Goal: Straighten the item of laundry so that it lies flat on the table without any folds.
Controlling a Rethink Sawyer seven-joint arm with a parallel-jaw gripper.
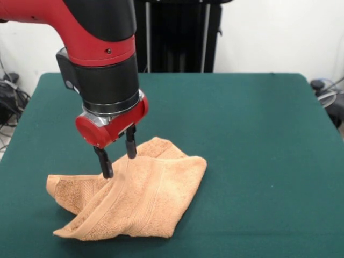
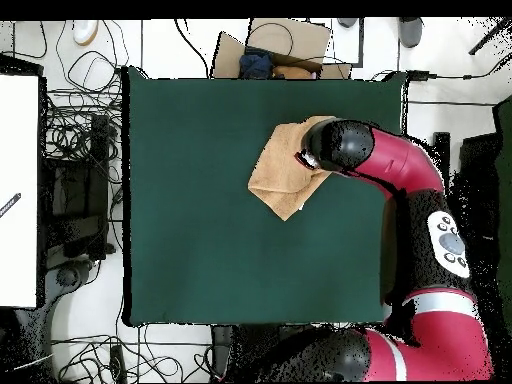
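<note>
Towel (image 2: 282, 172): folded, orange-tan, on the green table (image 2: 200, 230), partly beneath the arm's head.
Arm (image 2: 400, 165): red and black, covering the towel's edge.
Fingers: hidden.

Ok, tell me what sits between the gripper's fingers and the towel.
Nothing: in the front view the gripper stands open with its fingers reaching down to the folded towel, no other thing between them.

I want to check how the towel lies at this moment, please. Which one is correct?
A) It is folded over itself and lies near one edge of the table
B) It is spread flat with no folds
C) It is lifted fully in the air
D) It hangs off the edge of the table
A: the towel lies doubled over on itself on the table, near one edge, with the open gripper right above it.
</note>
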